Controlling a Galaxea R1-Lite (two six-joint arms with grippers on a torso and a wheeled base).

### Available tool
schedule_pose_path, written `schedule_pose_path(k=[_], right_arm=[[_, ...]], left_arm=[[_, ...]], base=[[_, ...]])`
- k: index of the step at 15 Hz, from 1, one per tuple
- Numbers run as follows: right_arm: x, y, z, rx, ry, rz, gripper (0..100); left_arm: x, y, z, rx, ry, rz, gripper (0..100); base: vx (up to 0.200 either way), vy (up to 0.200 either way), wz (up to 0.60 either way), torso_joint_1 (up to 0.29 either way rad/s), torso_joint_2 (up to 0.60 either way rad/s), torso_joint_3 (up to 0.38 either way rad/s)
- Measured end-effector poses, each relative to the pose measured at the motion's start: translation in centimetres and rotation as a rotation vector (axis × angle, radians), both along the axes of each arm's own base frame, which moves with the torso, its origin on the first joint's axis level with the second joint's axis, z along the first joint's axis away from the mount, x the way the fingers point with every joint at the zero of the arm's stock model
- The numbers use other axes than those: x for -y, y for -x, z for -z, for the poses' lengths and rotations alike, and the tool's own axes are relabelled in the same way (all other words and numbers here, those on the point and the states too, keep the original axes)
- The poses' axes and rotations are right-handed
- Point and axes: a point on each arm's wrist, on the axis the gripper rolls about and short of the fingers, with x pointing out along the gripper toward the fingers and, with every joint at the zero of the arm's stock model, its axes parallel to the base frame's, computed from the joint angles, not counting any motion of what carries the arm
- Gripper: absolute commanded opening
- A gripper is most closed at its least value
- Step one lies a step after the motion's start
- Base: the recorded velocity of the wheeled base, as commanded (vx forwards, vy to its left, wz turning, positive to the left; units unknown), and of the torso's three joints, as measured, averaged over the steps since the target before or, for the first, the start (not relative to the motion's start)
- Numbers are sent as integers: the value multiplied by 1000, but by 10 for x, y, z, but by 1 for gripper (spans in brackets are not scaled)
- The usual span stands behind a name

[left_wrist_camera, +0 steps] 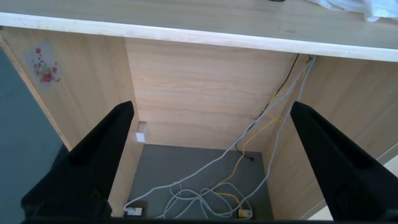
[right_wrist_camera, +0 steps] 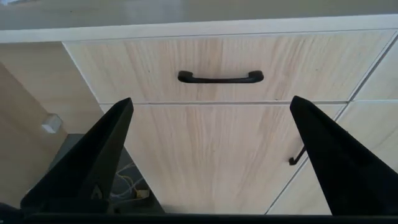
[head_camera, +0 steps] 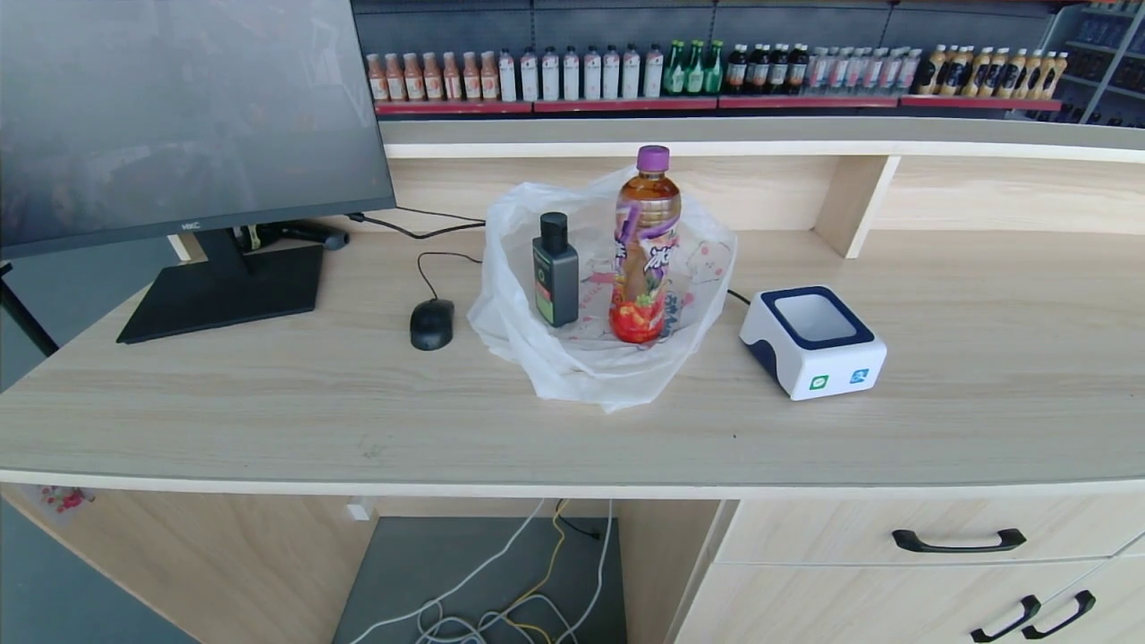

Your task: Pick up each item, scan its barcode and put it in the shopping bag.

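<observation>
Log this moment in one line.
left gripper open, empty | right gripper open, empty | tea bottle, dark bottle upright in shopping bag | scanner right of bag

Here's the left gripper (left_wrist_camera: 211, 104): two matte black fingers (left_wrist_camera: 93, 162), broad at the base, narrowing to blunt wedge tips, with flat, plain faces. And the right gripper (right_wrist_camera: 211, 99), same build: smooth black tapering wedges.

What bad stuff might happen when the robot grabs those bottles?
The tall bottle stands close to the dark bottle, so grabbing one might knock the other over. Both stand on the loose shopping bag, which might slip or get caught. The left claw and right claw sit only a little higher than the counter and might bump its edge reaching in.
</observation>
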Motion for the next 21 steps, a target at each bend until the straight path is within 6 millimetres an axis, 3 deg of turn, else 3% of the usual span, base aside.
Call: schedule_pose_path(k=[2, 6, 21], right_arm=[[0, 1, 0, 14, 2, 7, 100], [0, 2, 0, 21, 3, 9, 100], [0, 2, 0, 21, 1, 9, 100]], left_arm=[[0, 0, 0, 0, 3, 0, 100], [0, 0, 0, 0, -3, 0, 100], [0, 0, 0, 0, 1, 0, 100]], base=[[-200, 0, 0, 19, 7, -2], [0, 0, 0, 0, 0, 0], [0, -200, 0, 5, 4, 1]])
